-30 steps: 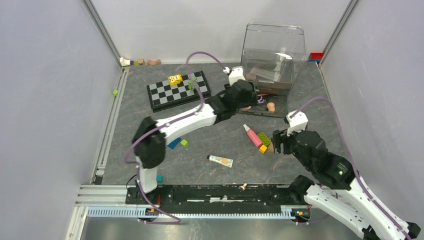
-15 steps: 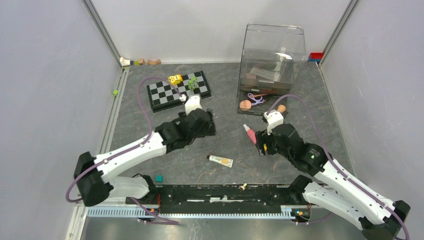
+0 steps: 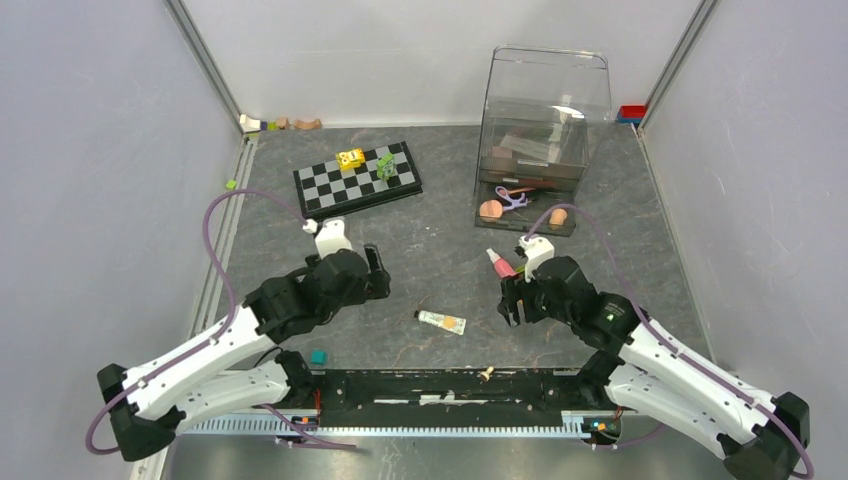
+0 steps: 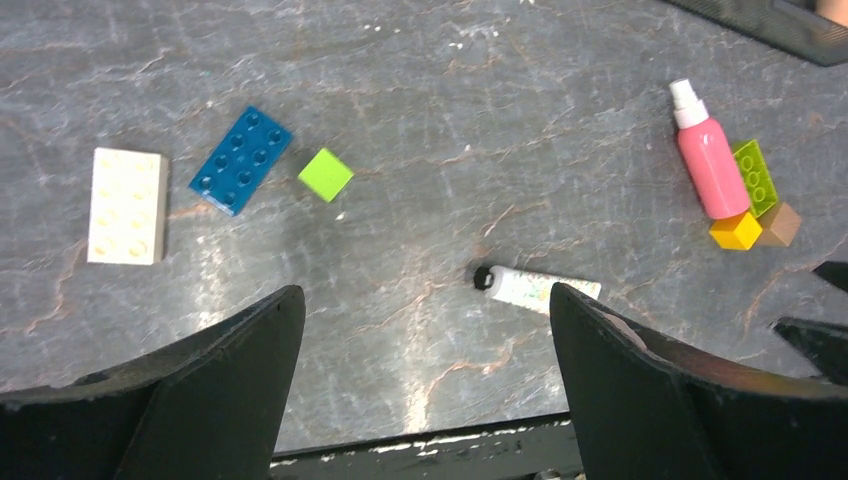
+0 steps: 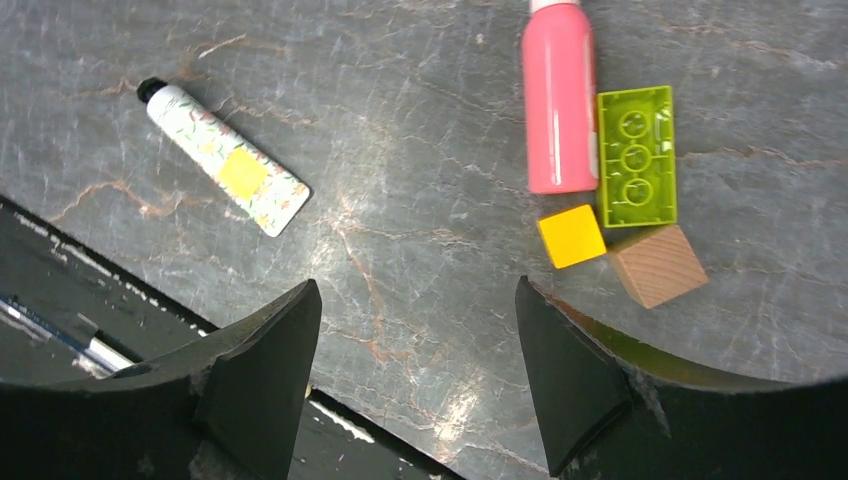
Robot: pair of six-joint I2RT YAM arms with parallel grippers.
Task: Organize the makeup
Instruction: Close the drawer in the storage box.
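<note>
The clear box [image 3: 545,130] at the back right already holds makeup, and the chessboard [image 3: 357,180] lies to its left. Both my pincers hang empty with jaws apart. My left pincer [image 4: 425,300] is over bare tabletop [image 4: 420,90], my right pincer [image 5: 417,290] between the pink bottle [image 5: 558,100] and the cream tube [image 5: 225,160]. I judge I'm between picks, with these two left to box. The tube lies alone, an easy grab. The bottle lies right beside a lime brick [image 5: 637,155], with a yellow cube [image 5: 571,236] and a wooden block [image 5: 657,265] near its base, so closing there risks catching toys.
</note>
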